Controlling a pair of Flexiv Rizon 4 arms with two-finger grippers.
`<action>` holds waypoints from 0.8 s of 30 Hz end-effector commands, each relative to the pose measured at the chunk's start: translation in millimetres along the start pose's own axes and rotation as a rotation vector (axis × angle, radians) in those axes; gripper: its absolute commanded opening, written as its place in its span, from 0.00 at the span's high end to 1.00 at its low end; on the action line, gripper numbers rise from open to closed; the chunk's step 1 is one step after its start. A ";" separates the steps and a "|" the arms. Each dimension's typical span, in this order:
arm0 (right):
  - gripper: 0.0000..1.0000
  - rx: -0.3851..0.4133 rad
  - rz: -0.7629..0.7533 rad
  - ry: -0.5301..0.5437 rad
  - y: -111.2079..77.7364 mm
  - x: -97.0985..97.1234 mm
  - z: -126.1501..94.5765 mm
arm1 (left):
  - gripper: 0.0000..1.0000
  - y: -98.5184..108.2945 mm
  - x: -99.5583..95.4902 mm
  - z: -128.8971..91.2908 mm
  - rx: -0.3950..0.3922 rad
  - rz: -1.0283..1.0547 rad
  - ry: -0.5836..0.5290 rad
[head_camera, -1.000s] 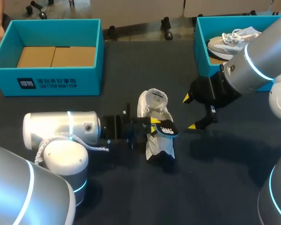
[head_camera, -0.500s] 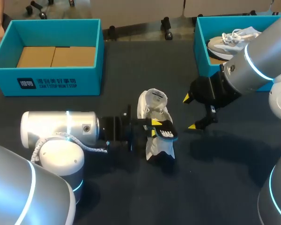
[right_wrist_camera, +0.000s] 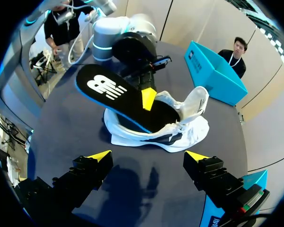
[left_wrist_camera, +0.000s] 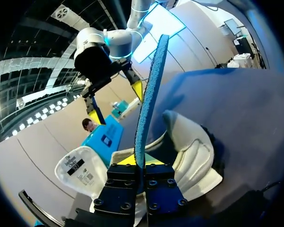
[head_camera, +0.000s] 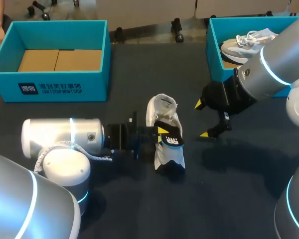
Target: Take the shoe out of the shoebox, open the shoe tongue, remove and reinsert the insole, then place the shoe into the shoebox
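Shoe (head_camera: 165, 115) sitting out, tongue open | your left gripper (head_camera: 164, 133) is pinching the insole (head_camera: 175, 141) half inside | right gripper (head_camera: 201, 119) is hovering spread, empty | seating, boxing pending

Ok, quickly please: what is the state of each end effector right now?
Left end effector: closed on the insole, above the shoe.
Right end effector: open, holding nothing.

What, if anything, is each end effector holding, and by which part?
The left end effector pinches the insole by its side edge, near mid-length. The right end effector is open, holding nothing.
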State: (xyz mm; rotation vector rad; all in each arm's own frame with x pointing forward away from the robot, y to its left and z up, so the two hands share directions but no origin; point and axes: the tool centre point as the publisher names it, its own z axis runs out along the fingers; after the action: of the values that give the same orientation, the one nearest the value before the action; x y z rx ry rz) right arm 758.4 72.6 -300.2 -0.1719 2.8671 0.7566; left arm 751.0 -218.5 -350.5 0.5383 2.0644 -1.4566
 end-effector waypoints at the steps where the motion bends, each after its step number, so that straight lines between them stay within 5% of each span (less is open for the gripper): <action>1: 0.00 -0.001 -0.001 -0.001 0.1 0.6 0.4 | 1.00 6.4 -1.0 9.5 -0.015 -0.005 -0.005; 4: 0.00 -0.001 -0.001 -0.001 0.1 0.6 0.4 | 0.94 5.1 -0.5 7.5 -0.016 -0.005 -0.007; 6: 0.00 -0.001 -0.001 -0.001 0.1 0.6 0.4 | 0.64 1.3 -1.1 4.8 -0.010 -0.006 -0.007; 18: 0.00 -0.001 -0.001 -0.001 0.1 0.6 0.4 | 0.80 -25.1 -3.3 -1.4 0.055 -0.005 0.004; 22: 0.00 -0.001 -0.001 -0.001 0.1 0.6 0.4 | 1.00 -27.5 -0.2 0.5 0.064 0.002 0.014; 24: 0.00 -0.001 -0.001 -0.001 0.1 0.6 0.4 | 1.00 -24.6 0.4 3.1 0.057 0.008 0.020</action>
State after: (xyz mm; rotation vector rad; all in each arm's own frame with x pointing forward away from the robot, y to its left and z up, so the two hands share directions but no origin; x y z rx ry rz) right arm 758.4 72.6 -300.2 -0.1719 2.8671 0.7566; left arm 734.6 -228.2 -331.7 0.5810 2.0335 -1.5203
